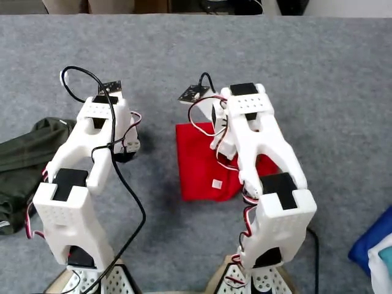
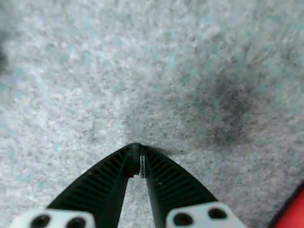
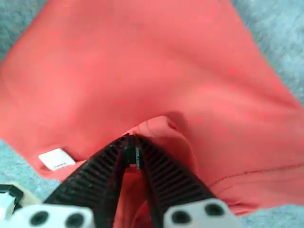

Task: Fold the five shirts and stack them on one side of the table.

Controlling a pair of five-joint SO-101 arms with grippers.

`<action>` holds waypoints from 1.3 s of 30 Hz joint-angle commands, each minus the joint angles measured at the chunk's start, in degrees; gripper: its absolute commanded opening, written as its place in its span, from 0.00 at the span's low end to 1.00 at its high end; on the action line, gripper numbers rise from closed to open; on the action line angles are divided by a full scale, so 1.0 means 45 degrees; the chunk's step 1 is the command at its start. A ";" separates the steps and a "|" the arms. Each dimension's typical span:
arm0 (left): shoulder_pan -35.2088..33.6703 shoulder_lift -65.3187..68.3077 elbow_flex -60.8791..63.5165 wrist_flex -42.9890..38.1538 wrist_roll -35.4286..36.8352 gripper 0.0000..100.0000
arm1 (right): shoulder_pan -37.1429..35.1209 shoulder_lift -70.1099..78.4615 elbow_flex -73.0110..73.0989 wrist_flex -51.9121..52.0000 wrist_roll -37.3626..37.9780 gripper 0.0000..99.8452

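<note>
A red shirt (image 1: 199,165) lies folded into a rough rectangle on the grey cloth-covered table (image 1: 306,67), with a small white label (image 1: 217,183) near its front edge. My right gripper (image 3: 131,144) is down on the red shirt (image 3: 142,71), shut, with a raised pucker of the fabric (image 3: 164,127) pinched at its tips. In the high view the right gripper (image 1: 222,147) sits over the shirt's right half. My left gripper (image 2: 136,148) is shut with nothing in it, low over bare table just left of the shirt. The left gripper (image 1: 127,150) is dark under its white arm.
A crumpled dark green shirt (image 1: 24,165) lies at the table's left edge. Blue and light teal cloth (image 1: 375,242) shows at the front right corner. A red shirt corner (image 2: 295,213) shows in the left wrist view. Both arm bases stand at the front edge.
</note>
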 commanded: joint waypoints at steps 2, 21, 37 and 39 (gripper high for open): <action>-0.0547 -0.0303 -0.0234 -0.0664 0.0059 0.02 | 0.0557 -0.1397 -0.0010 0.0469 0.0098 0.01; -0.0547 -0.0303 -0.0234 -0.0664 0.0059 0.02 | 0.3468 -0.6418 0.3937 0.1250 0.0938 0.01; -0.0527 -0.0303 -0.0234 -0.0684 0.0059 0.02 | -0.0010 -0.2002 -0.0479 0.0000 -0.1094 0.21; -0.0527 -0.0303 -0.0234 -0.0684 0.0059 0.02 | -0.0225 -0.1221 -0.1241 0.0176 -0.1114 0.24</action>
